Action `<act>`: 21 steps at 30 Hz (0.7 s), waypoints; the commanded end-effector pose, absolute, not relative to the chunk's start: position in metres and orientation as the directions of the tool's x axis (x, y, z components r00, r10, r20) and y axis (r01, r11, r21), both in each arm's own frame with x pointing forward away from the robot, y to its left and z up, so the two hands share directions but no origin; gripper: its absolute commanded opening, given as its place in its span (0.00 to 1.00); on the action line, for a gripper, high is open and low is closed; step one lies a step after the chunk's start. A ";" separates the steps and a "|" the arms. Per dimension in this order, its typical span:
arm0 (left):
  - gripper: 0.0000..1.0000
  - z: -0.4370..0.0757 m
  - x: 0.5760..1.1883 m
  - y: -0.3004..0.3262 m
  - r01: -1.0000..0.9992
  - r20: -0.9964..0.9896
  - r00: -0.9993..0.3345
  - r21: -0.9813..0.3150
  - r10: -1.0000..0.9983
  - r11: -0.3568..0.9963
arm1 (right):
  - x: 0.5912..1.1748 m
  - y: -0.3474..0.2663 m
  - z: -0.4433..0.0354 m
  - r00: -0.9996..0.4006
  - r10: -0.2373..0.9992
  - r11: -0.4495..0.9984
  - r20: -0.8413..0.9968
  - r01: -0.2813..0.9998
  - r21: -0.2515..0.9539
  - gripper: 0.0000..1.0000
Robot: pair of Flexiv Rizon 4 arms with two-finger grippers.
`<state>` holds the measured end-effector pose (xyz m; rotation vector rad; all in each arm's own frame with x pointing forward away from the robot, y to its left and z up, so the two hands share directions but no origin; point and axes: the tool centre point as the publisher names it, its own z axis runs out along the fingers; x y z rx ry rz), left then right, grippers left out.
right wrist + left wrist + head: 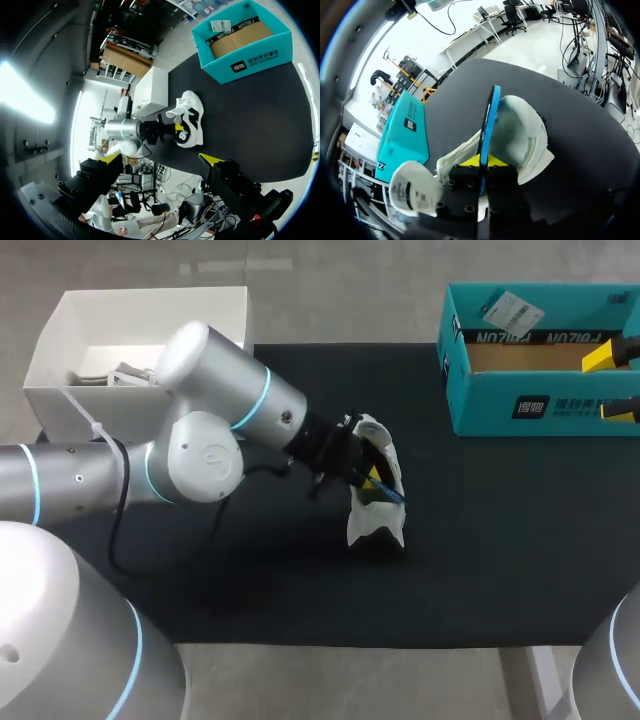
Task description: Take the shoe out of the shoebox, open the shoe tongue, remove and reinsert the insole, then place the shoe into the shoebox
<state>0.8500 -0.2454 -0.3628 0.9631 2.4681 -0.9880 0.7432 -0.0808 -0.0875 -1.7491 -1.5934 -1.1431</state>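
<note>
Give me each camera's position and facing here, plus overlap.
Head view: above and behind, looking down on the black mat; left arm at the shoe.
Left wrist view: looks along the left gripper, shut on the blue insole.
Right wrist view: looks past the open right gripper toward the shoe.
Shared: all three show shoe and teal shoebox.

Shoebox (500, 402) cropped at the edge — insole (489, 117) partly hidden.

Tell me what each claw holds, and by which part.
The left claw grips the blue insole by its near end, at the opening of the white shoe. The right claw is open and holds nothing.
</note>
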 end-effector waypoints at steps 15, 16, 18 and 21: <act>0.45 -0.354 0.838 -0.242 0.691 -0.505 -0.722 -0.487 0.473 0.534 | 0.744 -0.080 -0.088 -0.040 0.543 -0.183 0.839 0.969 0.165 1.00; 0.43 -0.351 0.836 -0.242 0.695 -0.510 -0.719 -0.491 0.473 0.526 | 0.744 -0.080 -0.088 -0.040 0.543 -0.183 0.839 0.969 0.165 1.00; 0.40 -0.347 0.831 -0.242 0.703 -0.521 -0.710 -0.483 0.474 0.522 | 0.744 -0.080 -0.088 -0.040 0.543 -0.183 0.839 0.969 0.165 1.00; 0.24 -0.342 0.826 -0.243 0.713 -0.526 -0.701 -0.480 0.483 0.511 | 0.744 -0.080 -0.088 -0.040 0.543 -0.183 0.839 0.969 0.165 1.00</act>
